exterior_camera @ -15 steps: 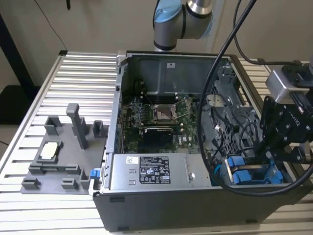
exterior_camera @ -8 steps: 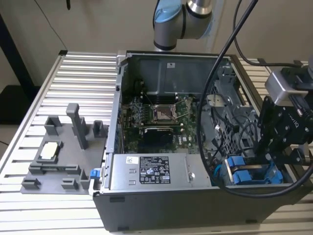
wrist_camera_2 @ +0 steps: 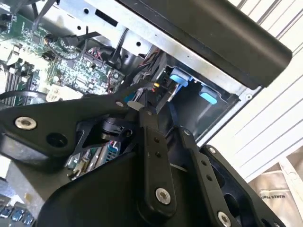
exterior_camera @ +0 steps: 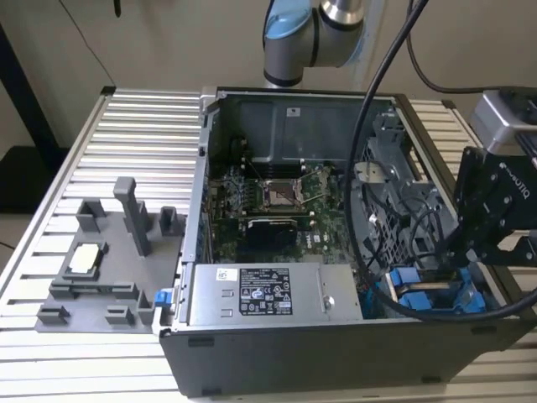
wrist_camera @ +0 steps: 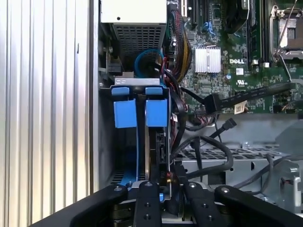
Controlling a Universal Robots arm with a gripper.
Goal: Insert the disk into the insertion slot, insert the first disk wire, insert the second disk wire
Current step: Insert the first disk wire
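One arm, one gripper (wrist_camera_2: pixel 137 107), and I'm down inside the computer case (exterior_camera: pixel 336 361), right by the power supply box (exterior_camera: pixel 268 294). My fingers (wrist_camera: pixel 147 198) are drawn in close, tips nearly meeting in the second wrist view: partly open, though whether they hold anything I can't make out. Count with me in the first wrist view: two blue carriers, side by side just off the end of the power supply box. The disk (wrist_camera: pixel 157 113) is the one on the motherboard (wrist_camera: pixel 222 61) side, seated in the insertion slot (wrist_camera: pixel 154 82) and dead ahead of my fingers. The other carrier (wrist_camera: pixel 125 113) sits just beside it, against the case wall, and the blue plastic edge of a carrier runs down between the two. The second wrist view catches the same two blue tabs from the side, under the case's black edge. The exterior view brings in one grey fixture tray (exterior_camera: pixel 92 269) on the slatted table (exterior_camera: pixel 134 117), out past the far end of the power supply box, and one thick black cable (exterior_camera: pixel 369 151) looping over the case.
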